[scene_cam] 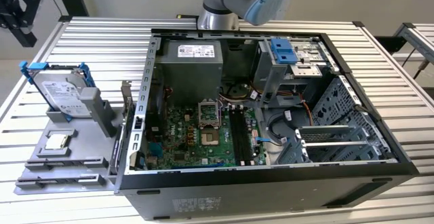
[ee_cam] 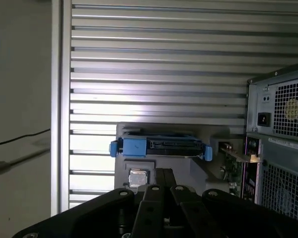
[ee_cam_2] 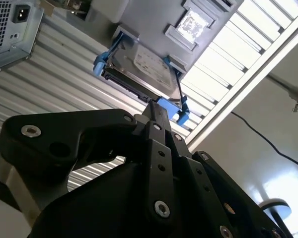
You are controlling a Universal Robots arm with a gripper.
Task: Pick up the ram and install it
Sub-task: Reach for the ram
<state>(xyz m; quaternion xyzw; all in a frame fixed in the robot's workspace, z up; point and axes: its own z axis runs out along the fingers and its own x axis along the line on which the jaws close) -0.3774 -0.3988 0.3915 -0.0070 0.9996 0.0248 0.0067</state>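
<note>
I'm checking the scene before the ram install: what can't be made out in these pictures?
Exterior view: motherboard slots too small to show whether a stick is seated.
Exterior view: gray tray, print on the hard drive's label too small to read.
First wrist view: part of the tray hidden behind the pincer.
Exterior view: arm cut off by the top edge.

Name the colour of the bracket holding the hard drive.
The bracket is blue, shown best in the exterior view.

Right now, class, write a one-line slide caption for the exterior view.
Open computer case on a slatted table, motherboard exposed, hard drive standing on the grey tray at the exterior view's left.
</note>
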